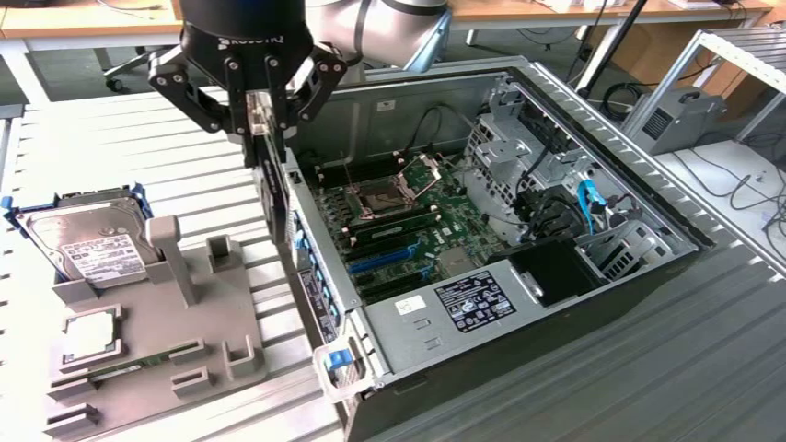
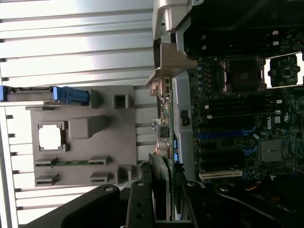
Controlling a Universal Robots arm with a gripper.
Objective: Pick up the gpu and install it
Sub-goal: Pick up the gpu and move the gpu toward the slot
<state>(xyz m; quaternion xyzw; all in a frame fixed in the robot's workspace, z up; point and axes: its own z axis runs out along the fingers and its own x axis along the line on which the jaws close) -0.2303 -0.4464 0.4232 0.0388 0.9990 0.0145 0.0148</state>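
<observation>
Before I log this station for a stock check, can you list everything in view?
computer case: one, black and silver, open, on the exterior view's right
motherboard: one, green, inside the case
power supply: one, silver with a label, inside the case
tray: one, grey, on the table, on the exterior view's left of the case
hard drive: one, silver with a white label, standing on the tray
processor chip: one, silver, in a tray recess
memory stick: one, green, in a tray slot
table: one, pale and slatted, under everything
gpu: one, green board with a silver bracket, in the gripper by the case's tray-side wall
gripper: one, black, shut on the gpu
</observation>
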